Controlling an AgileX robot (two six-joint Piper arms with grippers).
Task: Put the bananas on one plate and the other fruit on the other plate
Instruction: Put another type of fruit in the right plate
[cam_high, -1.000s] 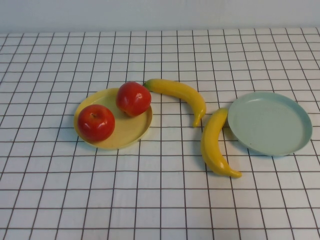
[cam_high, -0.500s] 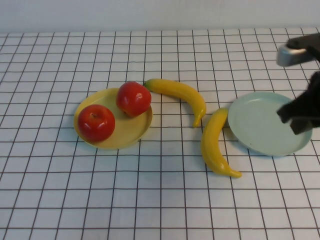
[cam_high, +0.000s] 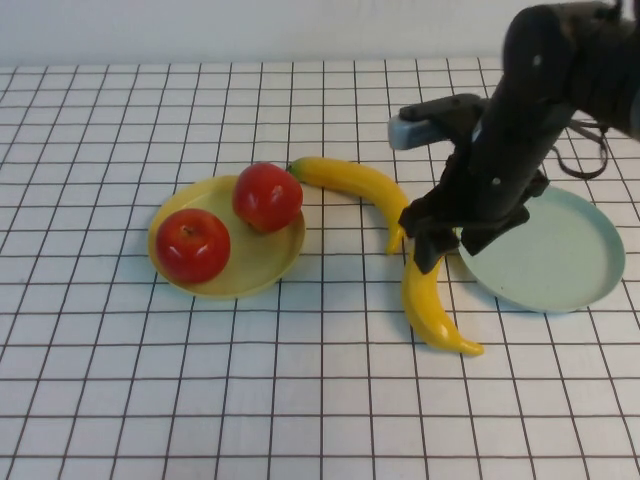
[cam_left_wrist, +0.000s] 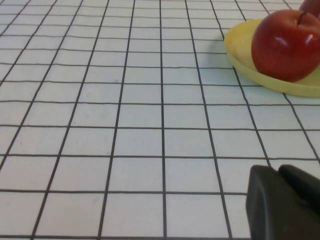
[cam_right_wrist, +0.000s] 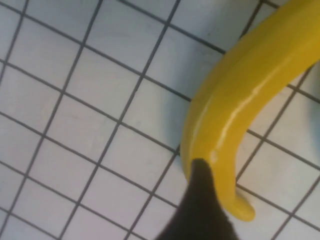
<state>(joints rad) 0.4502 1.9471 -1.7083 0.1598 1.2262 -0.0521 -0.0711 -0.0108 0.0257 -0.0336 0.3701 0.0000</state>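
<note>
**Right arm swings in over the near banana**

Half a second ago the right arm was out at the table's right edge above the mint plate; now it has swept leftward and its right gripper (cam_high: 432, 240) hangs right over the upper end of the near banana (cam_high: 432, 300). One dark finger (cam_right_wrist: 200, 200) shows in the right wrist view, its tip against the banana's (cam_right_wrist: 240, 105) yellow skin near the end, and the high view shows the fingers spread, not closed around it.

The fruit itself hasn't budged. The far banana (cam_high: 360, 190) lies between the plates, its green stem beside the rear apple (cam_high: 268, 197). Both apples sit on the yellow plate (cam_high: 255, 270), the front apple (cam_high: 192, 245) towards its left rim. The mint plate (cam_high: 560, 260) carries nothing, partly covered by the arm.

The high view doesn't show the left gripper at all. The left wrist view does: the left gripper (cam_left_wrist: 285, 200), dark, low over the checked tablecloth (cam_left_wrist: 125, 100), near the yellow plate (cam_left_wrist: 245, 60) and one apple (cam_left_wrist: 286, 45); its fingers appear pressed together.
</note>
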